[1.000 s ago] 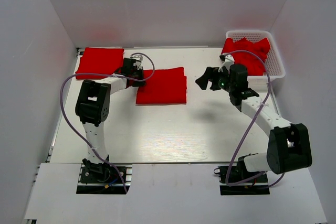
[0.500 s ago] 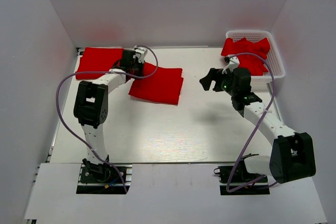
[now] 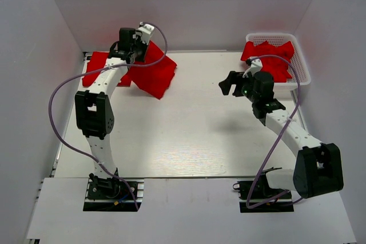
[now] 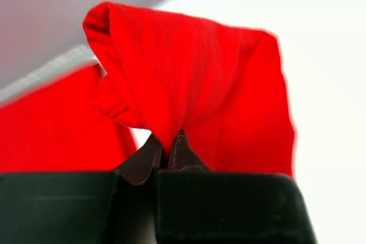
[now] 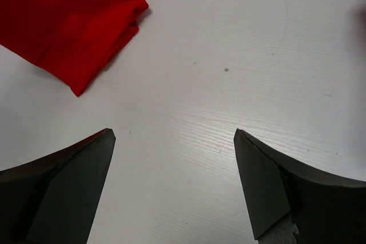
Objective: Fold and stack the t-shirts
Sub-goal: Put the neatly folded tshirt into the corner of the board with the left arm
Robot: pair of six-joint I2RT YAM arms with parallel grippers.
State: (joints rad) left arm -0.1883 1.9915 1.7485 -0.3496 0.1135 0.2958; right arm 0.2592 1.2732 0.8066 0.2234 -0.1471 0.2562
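My left gripper (image 3: 135,50) is shut on a folded red t-shirt (image 3: 153,74) and holds it lifted at the back left; the cloth hangs from the jaws and its lower corner trails toward the table. In the left wrist view the shirt (image 4: 194,78) drapes up from my closed gripper (image 4: 169,144). Another folded red t-shirt (image 3: 98,68) lies flat on the table at the far left, partly behind the arm, and shows in the left wrist view (image 4: 51,124). My right gripper (image 3: 230,84) is open and empty over bare table; in its wrist view (image 5: 174,135) the held shirt (image 5: 63,18) shows at upper left.
A white lattice basket (image 3: 302,66) stands at the back right with more crumpled red t-shirts (image 3: 269,55) in it. White walls enclose the table on three sides. Purple cables loop off both arms.
My left gripper has lifted the folded shirt off the table middle and carried it back and left toward the other folded shirt. My right gripper has drawn back slightly toward the basket.
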